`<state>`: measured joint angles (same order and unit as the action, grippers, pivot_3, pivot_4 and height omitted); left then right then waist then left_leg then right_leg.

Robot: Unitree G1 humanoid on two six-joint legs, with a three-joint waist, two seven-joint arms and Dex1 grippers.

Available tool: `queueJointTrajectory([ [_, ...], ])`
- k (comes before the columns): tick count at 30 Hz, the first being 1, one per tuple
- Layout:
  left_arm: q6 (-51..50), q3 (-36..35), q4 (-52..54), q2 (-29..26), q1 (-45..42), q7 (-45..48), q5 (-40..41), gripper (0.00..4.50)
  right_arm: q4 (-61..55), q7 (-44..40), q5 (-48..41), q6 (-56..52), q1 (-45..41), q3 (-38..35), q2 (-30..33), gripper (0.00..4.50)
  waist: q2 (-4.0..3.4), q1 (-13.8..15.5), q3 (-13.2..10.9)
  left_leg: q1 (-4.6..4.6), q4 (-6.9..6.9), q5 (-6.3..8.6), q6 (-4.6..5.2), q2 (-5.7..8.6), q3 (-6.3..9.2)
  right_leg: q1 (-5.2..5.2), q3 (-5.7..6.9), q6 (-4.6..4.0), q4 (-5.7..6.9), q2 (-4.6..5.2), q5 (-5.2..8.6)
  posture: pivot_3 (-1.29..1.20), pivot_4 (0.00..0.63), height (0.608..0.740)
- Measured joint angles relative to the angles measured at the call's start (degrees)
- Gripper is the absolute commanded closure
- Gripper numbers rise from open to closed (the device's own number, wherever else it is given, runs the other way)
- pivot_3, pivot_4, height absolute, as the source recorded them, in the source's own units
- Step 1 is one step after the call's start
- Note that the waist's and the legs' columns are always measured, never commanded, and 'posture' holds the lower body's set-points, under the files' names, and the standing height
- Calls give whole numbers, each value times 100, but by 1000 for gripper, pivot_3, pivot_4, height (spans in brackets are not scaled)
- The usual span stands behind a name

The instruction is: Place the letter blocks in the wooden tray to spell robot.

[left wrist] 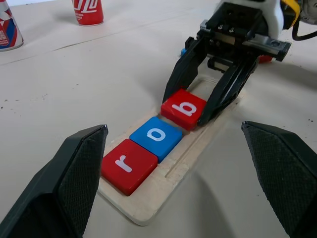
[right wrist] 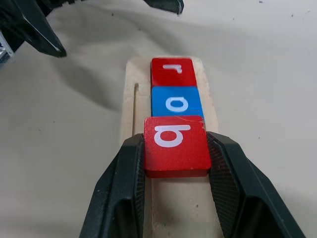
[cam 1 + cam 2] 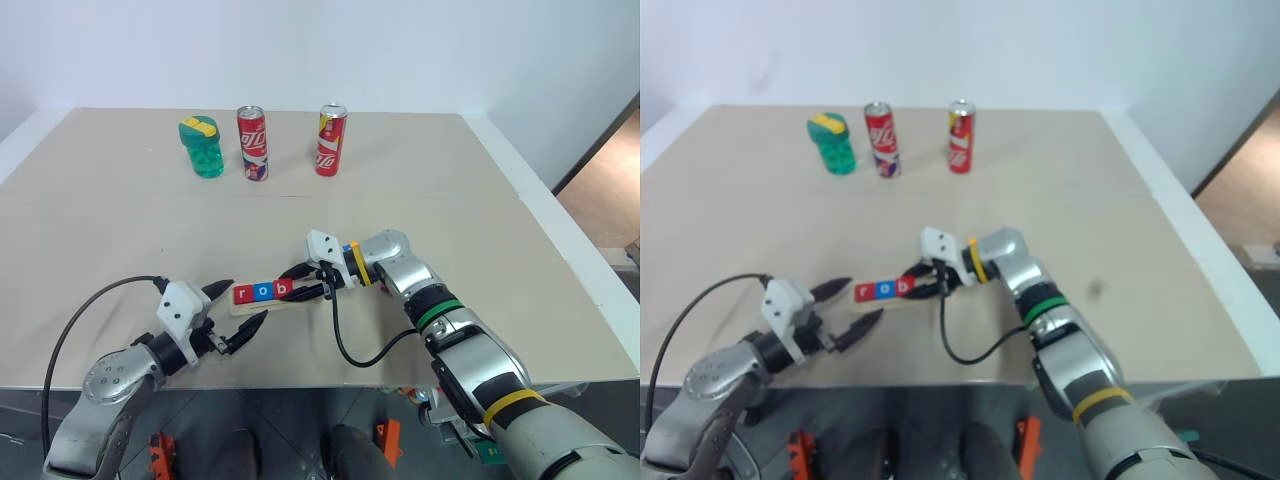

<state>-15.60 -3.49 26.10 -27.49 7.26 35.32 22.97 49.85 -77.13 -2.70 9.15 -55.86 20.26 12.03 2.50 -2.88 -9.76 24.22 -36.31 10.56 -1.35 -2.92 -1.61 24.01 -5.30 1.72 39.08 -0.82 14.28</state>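
Red b block point(image 2: 174, 145) clamped in right hand point(image 2: 176, 171), angled down over wooden tray point(image 1: 198, 148).

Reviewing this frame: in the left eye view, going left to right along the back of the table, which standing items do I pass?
Green bottle with the yellow cap → red can → red can with a yellow patch.

The tan table point(image 3: 480, 200) carries the wooden tray point(image 1: 184, 163), two cans point(image 3: 252, 144) (red) and a green bottle point(image 3: 202, 147).
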Motion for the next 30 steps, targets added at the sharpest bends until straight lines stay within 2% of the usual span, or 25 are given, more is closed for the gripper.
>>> queueJointTrajectory([
  [12, -1, 130, 32, 11, 38, -69, -47, 0, 619, 150, 181, 217, -211, -58, -188, 3289, -1, -1, -1, 0, 1, 0, 0, -4, 0, 2, 4, -7, 0, -1, -2, 0, 150, 740],
  [13, -1, 130, 34, 12, 45, -78, -46, 0, 644, 157, 185, 221, -227, -58, -192, 2789, -1, -1, -1, 0, 1, 0, 0, -4, -1, 3, 5, -8, 0, -1, -2, 0, 150, 740],
  [30, 0, 144, 42, -19, 152, -101, -91, 0, 800, -15, 192, 82, -309, -194, -245, 2789, -3, -1, -2, 0, 6, 0, 0, -6, 0, 6, 9, -11, 0, 0, 0, 0, 150, 740],
])
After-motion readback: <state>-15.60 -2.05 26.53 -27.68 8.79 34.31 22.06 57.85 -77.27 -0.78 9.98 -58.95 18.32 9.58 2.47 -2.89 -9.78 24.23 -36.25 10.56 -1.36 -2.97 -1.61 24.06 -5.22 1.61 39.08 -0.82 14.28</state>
